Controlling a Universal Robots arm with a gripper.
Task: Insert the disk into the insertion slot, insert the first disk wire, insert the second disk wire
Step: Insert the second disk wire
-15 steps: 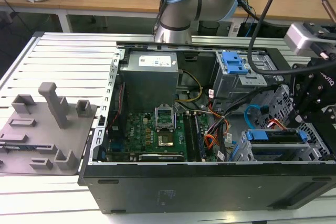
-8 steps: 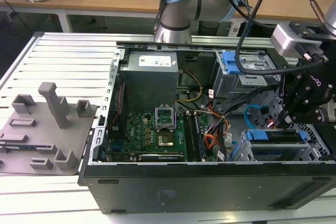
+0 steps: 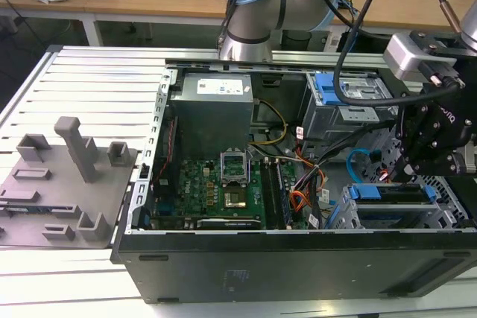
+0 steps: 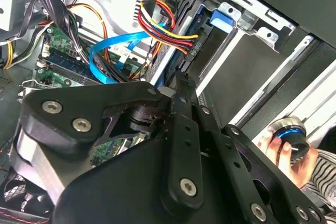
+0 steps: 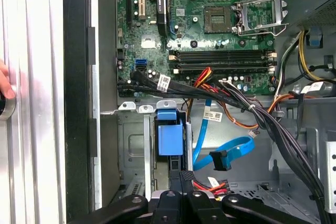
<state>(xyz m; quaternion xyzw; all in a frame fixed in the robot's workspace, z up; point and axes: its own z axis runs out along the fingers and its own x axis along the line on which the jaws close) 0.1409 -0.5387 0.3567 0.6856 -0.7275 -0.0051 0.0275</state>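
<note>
In the exterior view, the white label on the power supply (image 3: 216,98) carries print too small to read. Further right, the second disk wire (image 3: 359,160) loops loose beside the disk (image 3: 391,193), which sits in the insertion slot (image 3: 447,217). The gripper (image 5: 181,177), pinched narrow in the first wrist view, hangs by the red-and-yellow power wires (image 4: 170,30); whether it grips them I cannot tell, and I judge the plug needs a square, unforced push.

Green motherboard (image 5: 210,30); black cable bundle (image 5: 265,121); second disk wire (image 5: 233,146), light blue, looped, black plug loose; blue plastic tab (image 5: 170,132) near gripper (image 5: 182,176).
</note>
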